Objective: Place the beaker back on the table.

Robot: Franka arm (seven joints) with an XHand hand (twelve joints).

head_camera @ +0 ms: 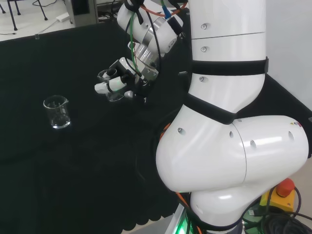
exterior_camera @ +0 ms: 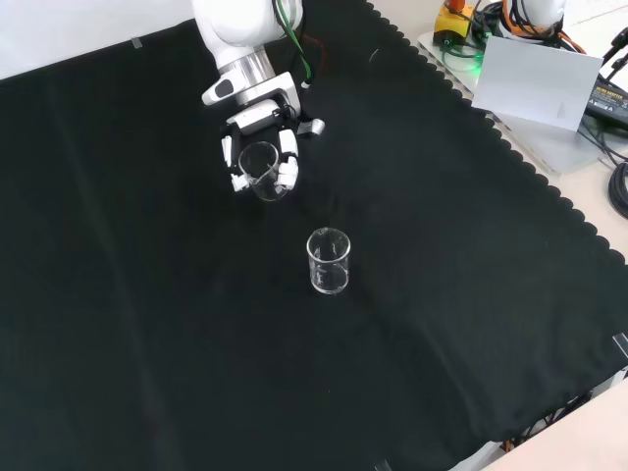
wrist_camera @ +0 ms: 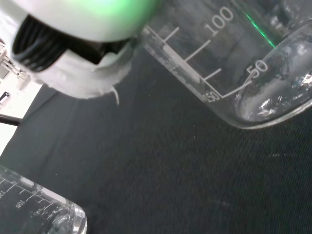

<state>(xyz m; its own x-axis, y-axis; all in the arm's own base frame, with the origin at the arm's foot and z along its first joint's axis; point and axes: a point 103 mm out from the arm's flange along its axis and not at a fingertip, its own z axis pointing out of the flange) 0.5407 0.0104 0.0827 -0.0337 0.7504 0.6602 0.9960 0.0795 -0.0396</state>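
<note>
The robot hand (exterior_camera: 261, 147) grips a tilted beaker (exterior_camera: 261, 169) above the tabletop (exterior_camera: 147, 324), beyond a second beaker (exterior_camera: 328, 261) in the front view. Released tilted, it could topple.

Clear glass beaker (exterior_camera: 261, 169) w/ white scale marks, black+white robot hand (exterior_camera: 257, 137), black cloth (exterior_camera: 147, 324).

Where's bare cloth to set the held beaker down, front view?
The hand grips the held beaker. Bare cloth spreads wide to its left and toward the view's bottom. It is also open on the right, out to the scalloped edge. The one crowded spot: the standing beaker, just below-right of the hand.
</note>
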